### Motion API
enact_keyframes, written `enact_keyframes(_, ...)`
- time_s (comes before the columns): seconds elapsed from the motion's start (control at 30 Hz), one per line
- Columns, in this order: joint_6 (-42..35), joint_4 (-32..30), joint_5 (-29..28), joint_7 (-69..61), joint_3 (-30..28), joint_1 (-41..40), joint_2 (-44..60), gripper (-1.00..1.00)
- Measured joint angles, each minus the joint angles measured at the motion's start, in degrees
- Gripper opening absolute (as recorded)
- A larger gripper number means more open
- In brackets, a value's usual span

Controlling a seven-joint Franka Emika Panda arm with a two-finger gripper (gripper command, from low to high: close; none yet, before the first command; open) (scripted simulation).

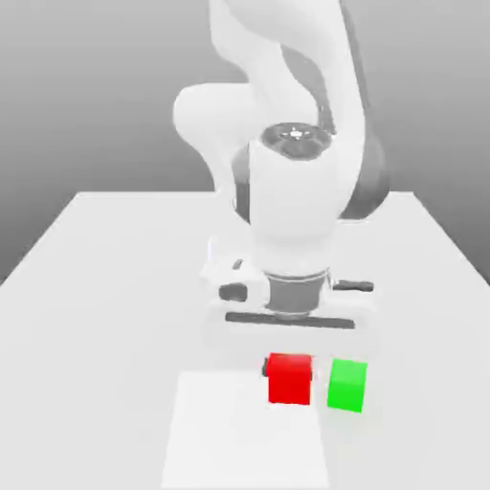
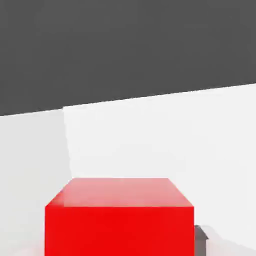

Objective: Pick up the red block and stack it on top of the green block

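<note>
The small glossy bright-red cube, the red block (image 1: 289,380), sits just beside the small bright-green cube, the green block (image 1: 347,385), on the exterior view's left of it. A narrow gap lies between them, and the red top edge stands slightly higher than the green one. Whether the red block is clear of the white tabletop (image 1: 105,287) I cannot tell. The two-finger gripper (image 1: 289,367) of the white robot arm (image 1: 292,191) hangs directly over the red block. A dark fingertip (image 2: 201,236) lies flush against the cube's side in the hand view, so I judge the jaws clamped on the red block.

The main risk is the nearness of the green block. A sideways move towards it without enough height would drive the red cube or a finger into its side and push it away. The grip also looks to sit near the cube's upper part, so the smooth block could tip or slide out during the lift. Letting go off-centre above the green block would let the red block topple.

No brand, label or writing is readable anywhere.
</note>
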Motion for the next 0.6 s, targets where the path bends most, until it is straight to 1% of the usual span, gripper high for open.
enact_keyframes(0.27, -0.56, -6.83, 2.76, -17.25, 2.29, 9.32, -7.44, -1.00)
enact_keyframes(0.37, 3.69, -7.20, 0.23, -16.76, 2.69, 9.27, -3.50, -1.00)
enact_keyframes(0.47, 9.19, -7.04, -4.37, -13.66, 2.25, 8.63, 2.35, -1.00)
enact_keyframes(0.5, 11.00, -6.97, -6.11, -12.43, 1.54, 8.99, 4.32, 1.00)
enact_keyframes(0.6, 11.00, -6.97, -6.11, -12.43, 1.54, 8.98, 4.32, 1.00)
